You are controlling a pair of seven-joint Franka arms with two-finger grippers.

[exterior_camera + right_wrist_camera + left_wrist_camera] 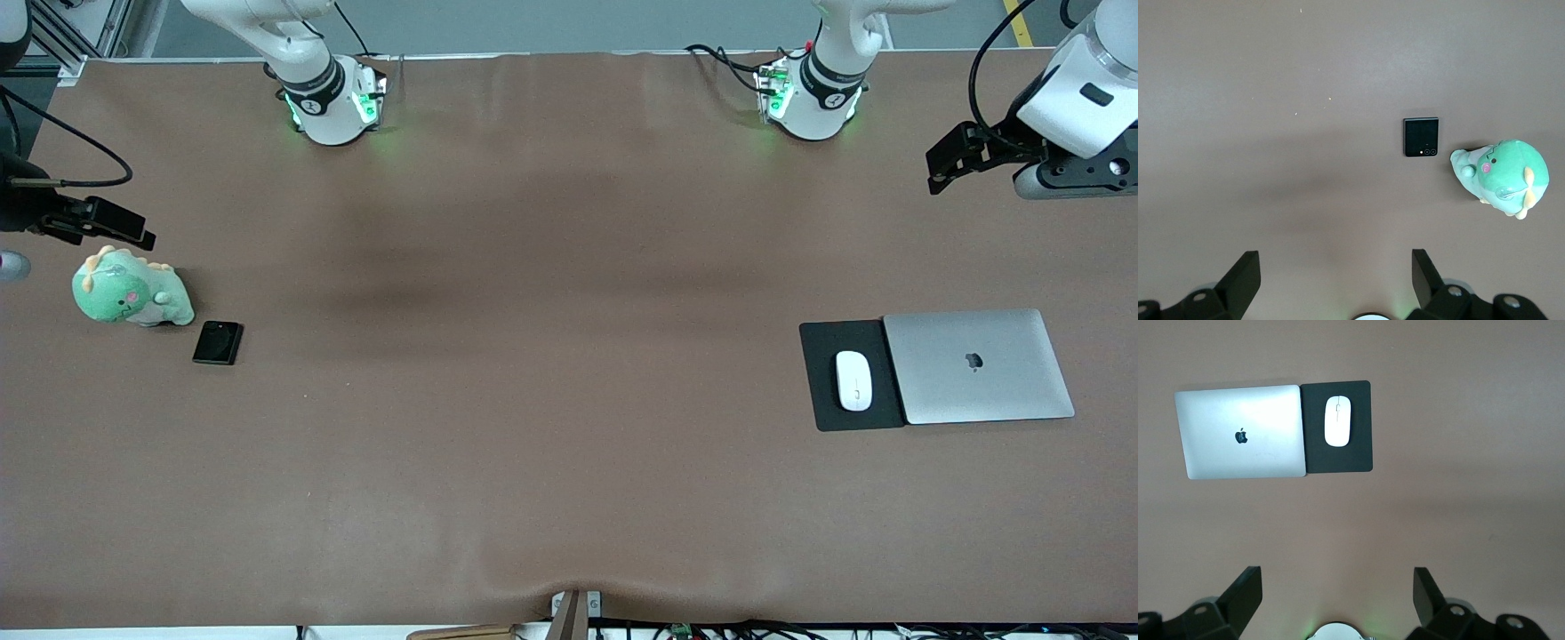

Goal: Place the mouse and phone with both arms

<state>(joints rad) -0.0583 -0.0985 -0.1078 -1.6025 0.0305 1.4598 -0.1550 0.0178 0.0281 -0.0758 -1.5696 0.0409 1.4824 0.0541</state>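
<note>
The mouse and phone lie well apart from both raised, open pincers.

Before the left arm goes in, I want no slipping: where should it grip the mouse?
Probably across its two long sides near the middle, coming straight down. The mouse lies flat on the black pad, glossy and rounded, with the laptop close beside it.
</note>
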